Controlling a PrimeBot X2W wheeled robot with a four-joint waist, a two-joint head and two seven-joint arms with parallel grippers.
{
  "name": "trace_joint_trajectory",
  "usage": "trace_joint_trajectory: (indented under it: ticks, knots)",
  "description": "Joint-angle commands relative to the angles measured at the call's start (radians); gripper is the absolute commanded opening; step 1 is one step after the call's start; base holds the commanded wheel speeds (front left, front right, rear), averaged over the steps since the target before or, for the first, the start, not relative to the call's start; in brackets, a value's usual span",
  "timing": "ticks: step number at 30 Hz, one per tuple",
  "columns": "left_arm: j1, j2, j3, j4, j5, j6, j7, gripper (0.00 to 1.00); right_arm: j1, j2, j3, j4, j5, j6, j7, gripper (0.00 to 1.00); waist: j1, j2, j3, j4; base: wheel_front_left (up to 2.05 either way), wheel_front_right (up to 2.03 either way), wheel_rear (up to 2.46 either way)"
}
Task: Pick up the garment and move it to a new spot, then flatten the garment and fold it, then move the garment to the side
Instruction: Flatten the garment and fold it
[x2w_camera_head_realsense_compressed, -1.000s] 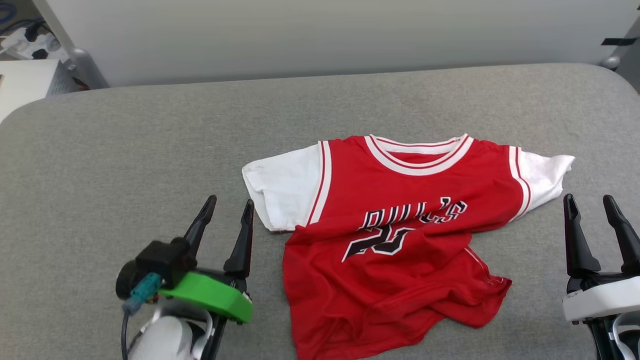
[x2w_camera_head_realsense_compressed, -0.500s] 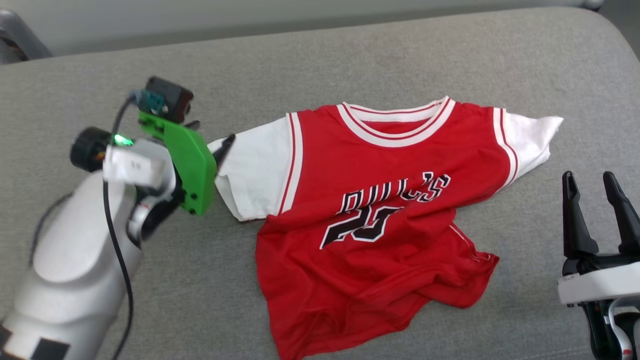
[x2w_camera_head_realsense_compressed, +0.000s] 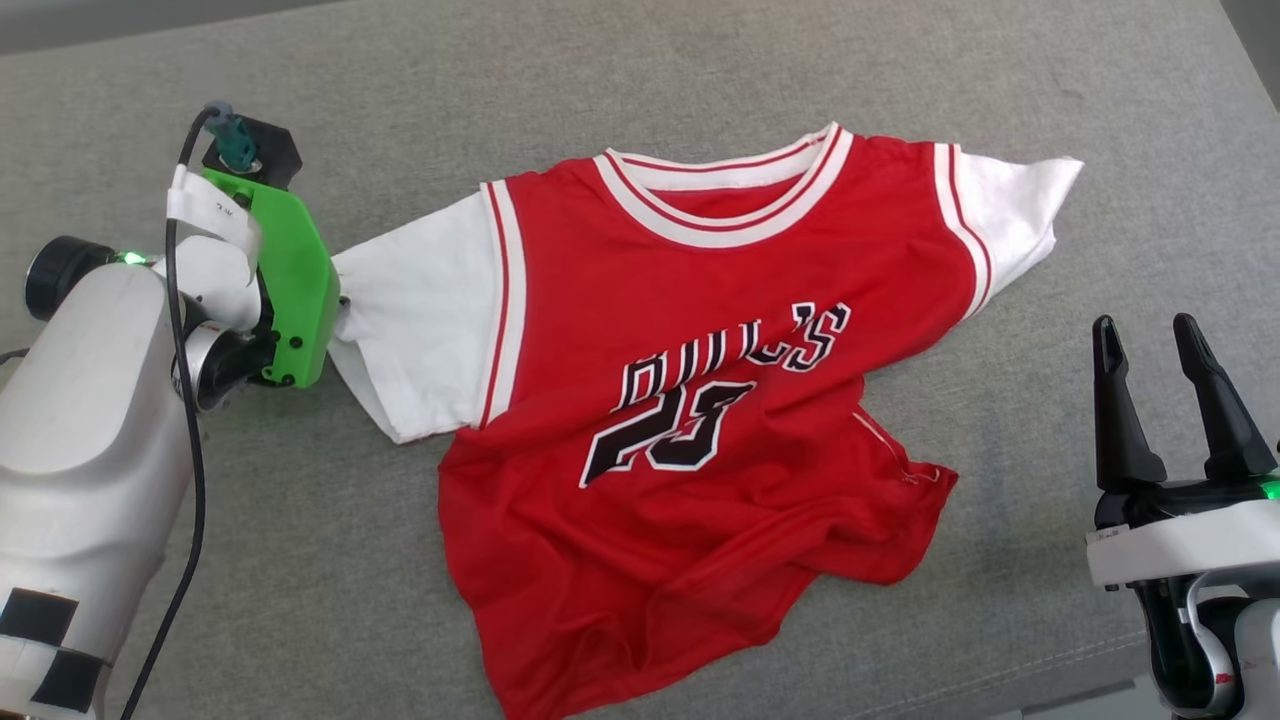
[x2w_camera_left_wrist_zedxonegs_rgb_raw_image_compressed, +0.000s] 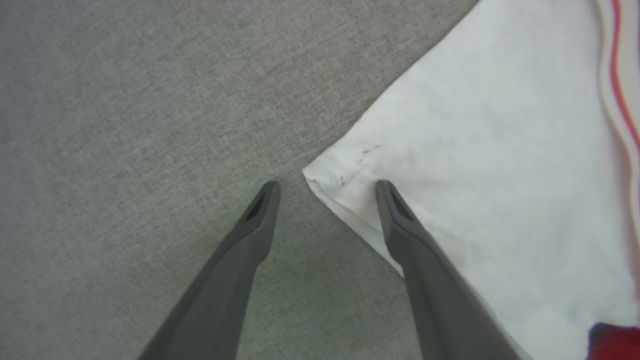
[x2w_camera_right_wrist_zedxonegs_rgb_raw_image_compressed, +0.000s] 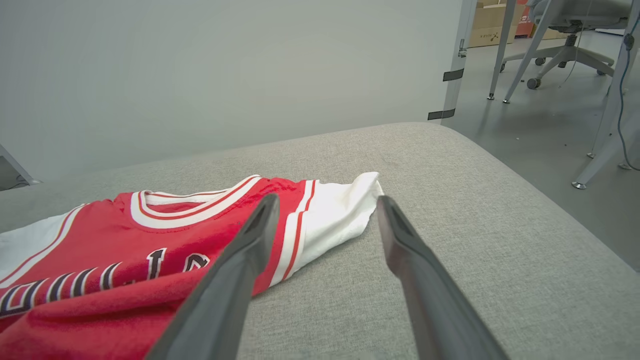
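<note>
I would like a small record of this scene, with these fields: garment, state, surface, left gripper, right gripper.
garment: red jersey, white sleeves, black print on the chest
state: face up, lower part wrinkled, unfolded
surface: grey fabric
left gripper: open, corner of a white sleeve between its fingers
right gripper: open, apart from the garment

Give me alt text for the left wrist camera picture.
The open left gripper points at a white sleeve corner of the garment, one finger over the sleeve, the other over the grey surface. Red-and-white trim shows far right.
</note>
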Motion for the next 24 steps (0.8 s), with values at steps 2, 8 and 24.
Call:
trace_joint_trajectory:
  ticks: [2, 8, 24]
  knots:
    - [-0.020, 0.008, -0.005, 0.021, 0.013, 0.001, -0.018, 1.00, -0.016, 0.002, 0.005, 0.008, -0.001, -0.001, -0.009, 1.00, 0.0000, 0.0000, 0.020, -0.017, 0.00, 0.00, 0.00]
    - [-0.005, -0.009, -0.031, 0.076, 0.014, 0.000, -0.032, 0.91, -0.030, -0.018, 0.011, 0.024, -0.020, -0.001, 0.000, 1.00, 0.0000, 0.0000, 0.026, -0.013, 0.00, 0.00, 0.00]
    - [0.032, -0.024, 0.033, 0.074, -0.052, 0.053, -0.207, 0.00, -0.015, -0.051, -0.001, 0.037, -0.024, -0.001, 0.063, 1.00, 0.0000, 0.0000, -0.066, 0.065, 0.00, 0.00, 0.00]
